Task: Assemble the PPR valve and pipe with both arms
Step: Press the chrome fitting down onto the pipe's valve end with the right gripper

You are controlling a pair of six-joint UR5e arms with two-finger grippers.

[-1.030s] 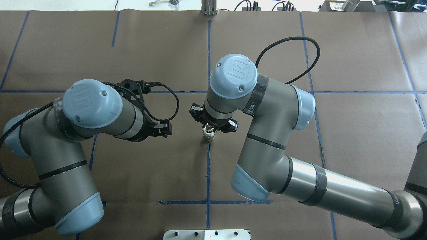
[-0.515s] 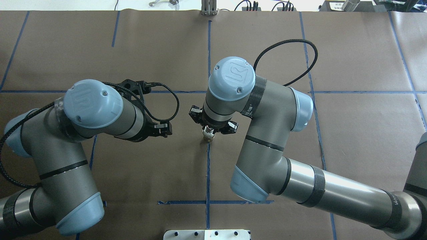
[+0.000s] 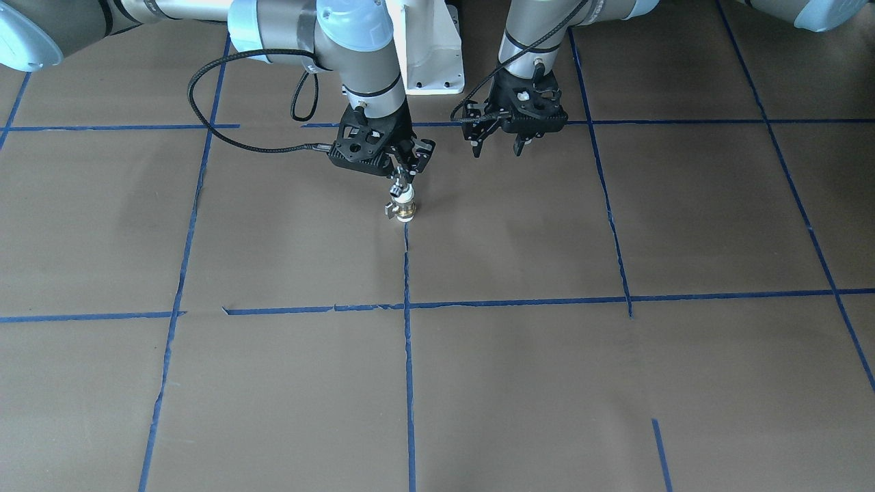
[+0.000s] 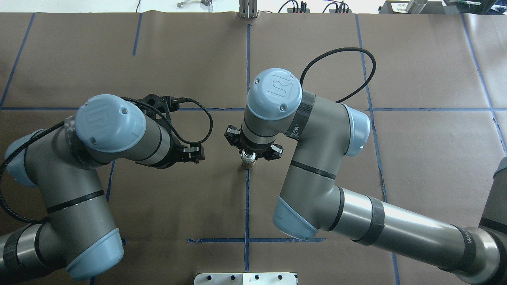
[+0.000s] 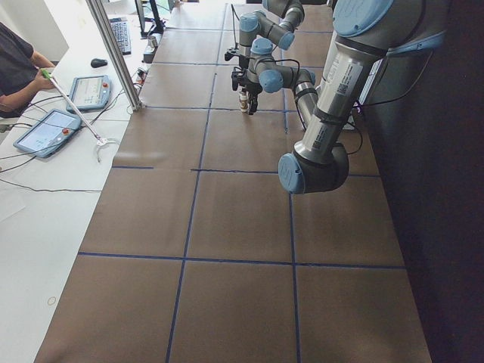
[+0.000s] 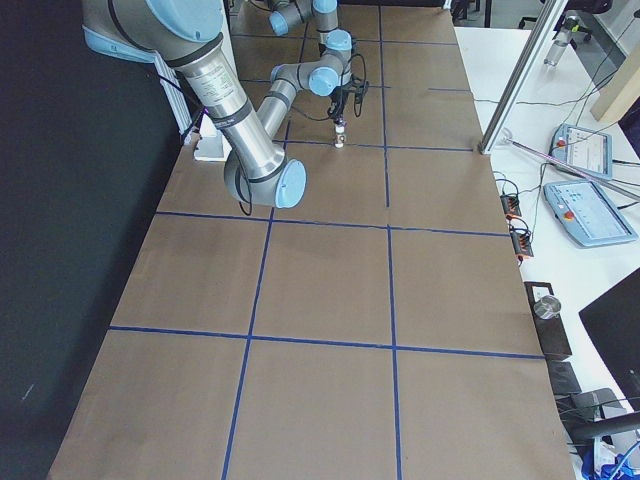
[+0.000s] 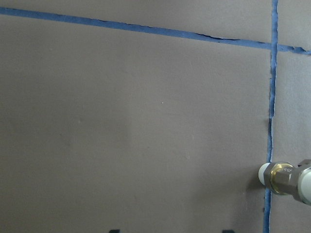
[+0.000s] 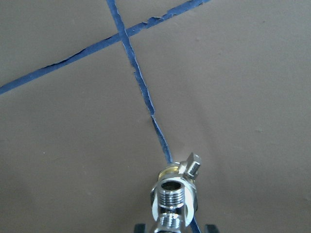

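Progress: late, parts look joined | right gripper [image 3: 400, 179] opening around pipe [image 8: 172, 195], stacked upright on PPR valve [image 3: 406, 208] just under its fingertips, base on table [image 3: 547, 239] | left gripper [image 3: 497, 145] spread, empty, beside | left: seating possibly incomplete; release
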